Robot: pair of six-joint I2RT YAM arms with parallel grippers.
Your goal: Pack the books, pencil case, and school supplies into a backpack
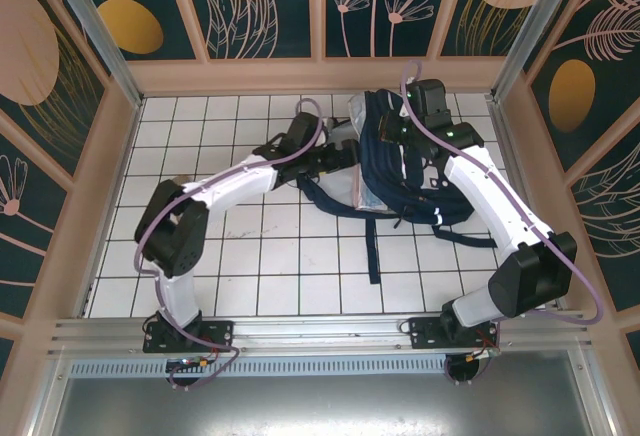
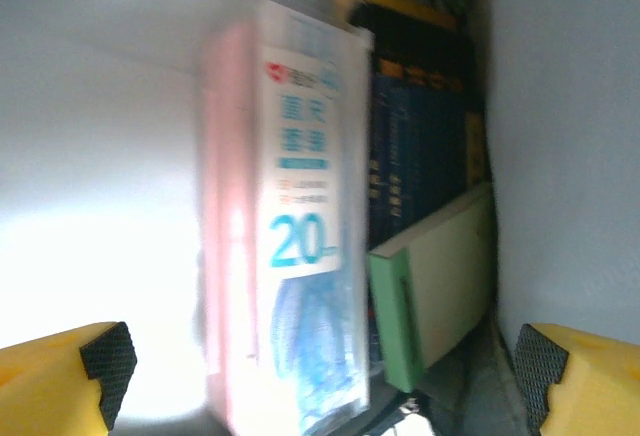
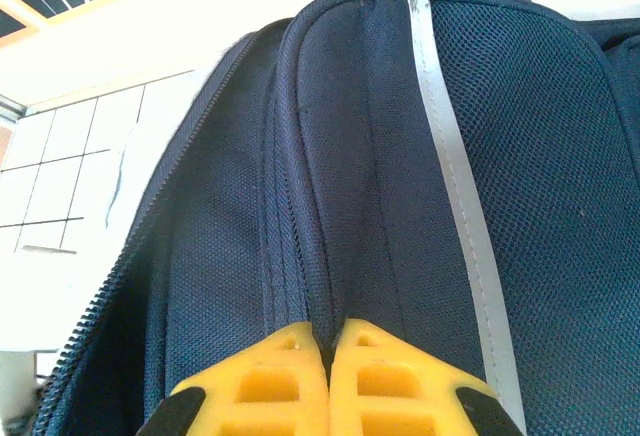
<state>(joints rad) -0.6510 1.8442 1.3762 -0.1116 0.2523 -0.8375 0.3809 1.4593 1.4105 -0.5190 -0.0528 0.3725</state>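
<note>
Your left gripper (image 2: pixel 320 368) stands wide open at the mouth of the backpack (image 3: pixel 380 156), gripping nothing. Just inside the backpack the clear packet (image 2: pixel 305 206) stands on edge, likely light, slick and floppy, so pinch it across its flat faces; the pale green notepad (image 2: pixel 430 286) and stiff books (image 2: pixel 420 126) sit beside it, deeper in. Your right gripper (image 3: pixel 328 356) is clamped on a soft ridge of backpack fabric.

The left arm (image 1: pixel 235 184) and the right arm (image 1: pixel 495 191) are white with big black joints (image 1: pixel 170 231). A thin purple cable (image 1: pixel 598 301) runs along each. The fingers (image 2: pixel 45 381) are yellow blocks with bumpy black pads (image 2: pixel 105 361).
</note>
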